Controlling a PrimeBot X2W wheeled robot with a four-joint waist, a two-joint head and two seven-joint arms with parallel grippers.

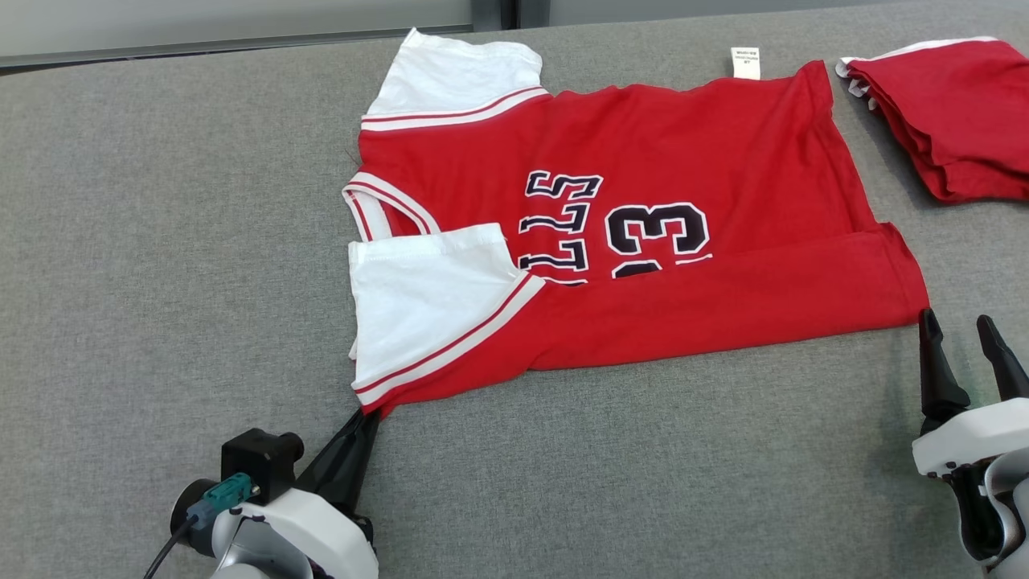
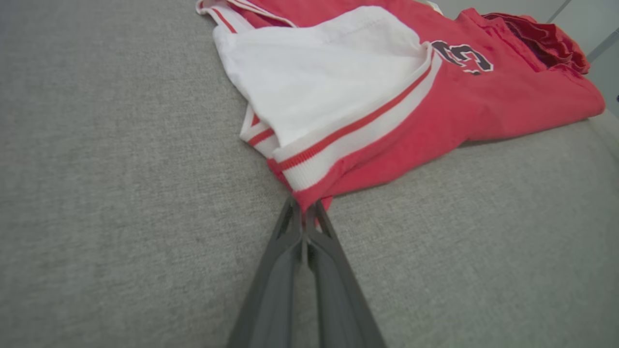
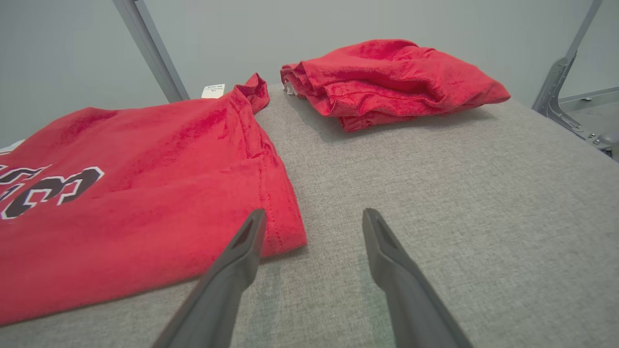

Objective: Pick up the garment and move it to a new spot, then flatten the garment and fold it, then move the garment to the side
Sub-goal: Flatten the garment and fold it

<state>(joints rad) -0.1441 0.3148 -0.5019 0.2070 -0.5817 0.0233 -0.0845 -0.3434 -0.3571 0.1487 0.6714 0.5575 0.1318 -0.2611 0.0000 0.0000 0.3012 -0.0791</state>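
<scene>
- The grey fabric-covered table (image 1: 161, 241) carries everything in sight.
- The jersey (image 1: 683, 161) lies flat across the middle of the table, collar toward the robot's left and hem toward its right. It is red, and its near long edge is folded over onto the front.
- A folded red garment (image 1: 965, 112) sits at the far right, apart from the jersey.
- The near sleeve (image 1: 426, 305) and far sleeve (image 1: 450, 76) are white with red-striped trim. The near one is turned in over the chest.
- The left gripper (image 1: 368, 416) is clenched on the jersey's near collar-end corner, red cloth pinched between its tips.
- The right gripper (image 1: 957, 319) stands with jaws spread and holding nothing, just beside the near hem corner.
- The print (image 1: 643, 229) is dark with white outlines, and the fold partly covers it.
- A small white label (image 1: 745, 63) pokes out at the far edge.
</scene>
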